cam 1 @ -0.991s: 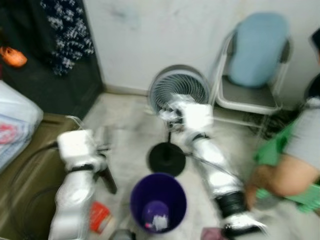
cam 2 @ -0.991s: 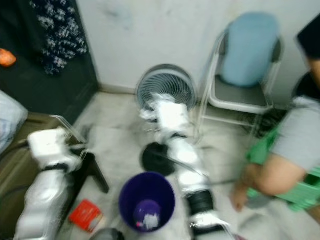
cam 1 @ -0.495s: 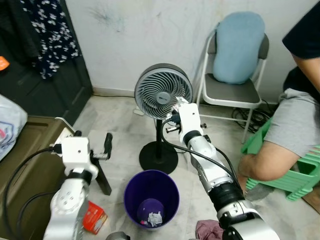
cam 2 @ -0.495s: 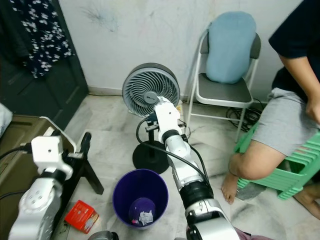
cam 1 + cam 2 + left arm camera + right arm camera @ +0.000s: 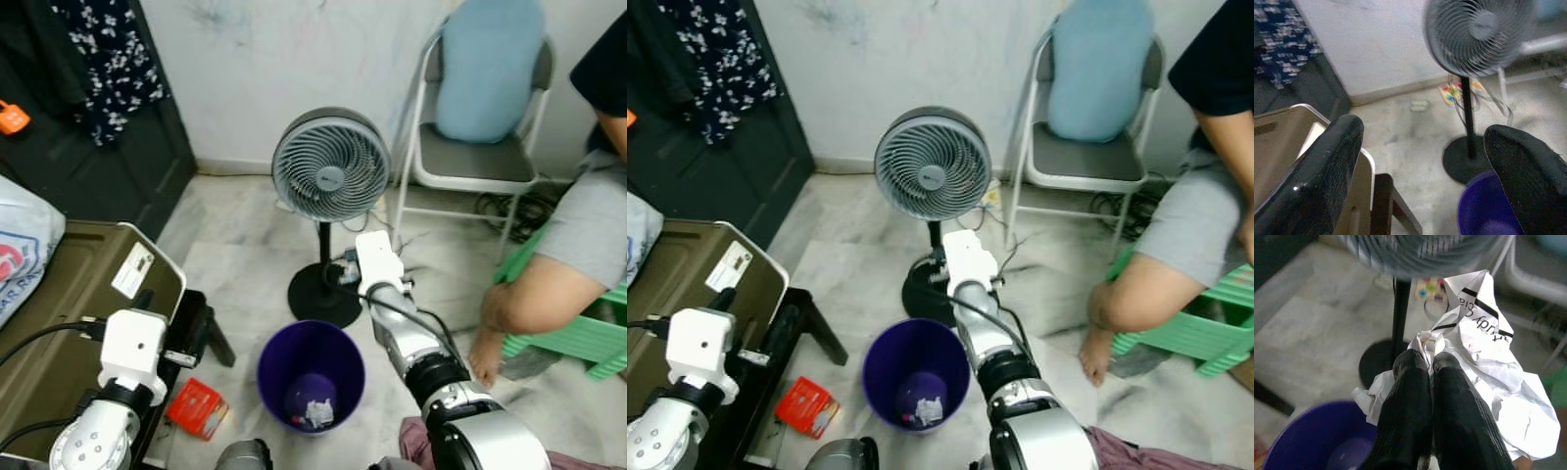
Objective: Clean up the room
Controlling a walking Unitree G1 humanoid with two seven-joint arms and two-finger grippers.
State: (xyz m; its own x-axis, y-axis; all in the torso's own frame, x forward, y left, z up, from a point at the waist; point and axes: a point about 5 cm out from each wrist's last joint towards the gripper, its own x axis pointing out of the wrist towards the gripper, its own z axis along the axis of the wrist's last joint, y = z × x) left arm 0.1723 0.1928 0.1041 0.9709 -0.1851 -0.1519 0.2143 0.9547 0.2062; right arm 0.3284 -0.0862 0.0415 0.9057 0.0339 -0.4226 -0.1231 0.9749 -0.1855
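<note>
The right gripper [image 5: 1431, 363], clamped on crumpled paper [image 5: 1484, 377], hovered by the purple bin [image 5: 311, 374]; the left gripper [image 5: 1420, 161] gaped empty. A red packet [image 5: 197, 408] awaited collection.

fan [image 5: 330, 176] by chair [image 5: 480, 108], person [image 5: 578, 245] seated.

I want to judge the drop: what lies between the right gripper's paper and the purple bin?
Nothing. In the right wrist view the right gripper pinches the crumpled paper beside the purple bin; bare marble floor lies beyond its rim.
</note>
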